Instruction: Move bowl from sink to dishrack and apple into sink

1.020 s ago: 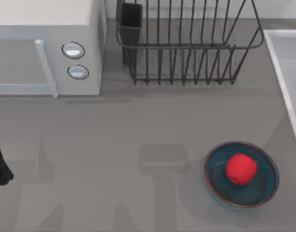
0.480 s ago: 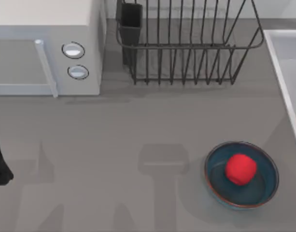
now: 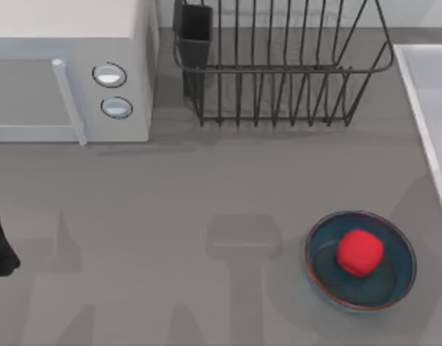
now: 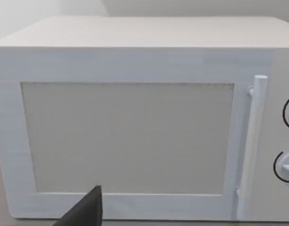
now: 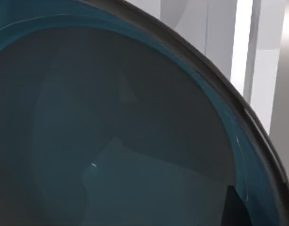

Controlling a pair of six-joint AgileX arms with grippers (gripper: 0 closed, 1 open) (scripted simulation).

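Right gripper (image 5: 236, 209) hangs close over the bowl (image 5: 111, 132). A teal sliver at the sink (image 3: 422, 108) edge has just vanished, so perhaps the bowl is shifting. Apple (image 3: 360, 251) waits untouched left of the sink. Left gripper (image 4: 85, 212) is parked far left of it. Whether either grips, I cannot tell.

White microwave (image 3: 69, 68) with two round knobs (image 3: 109, 75), grey table (image 3: 170, 238)
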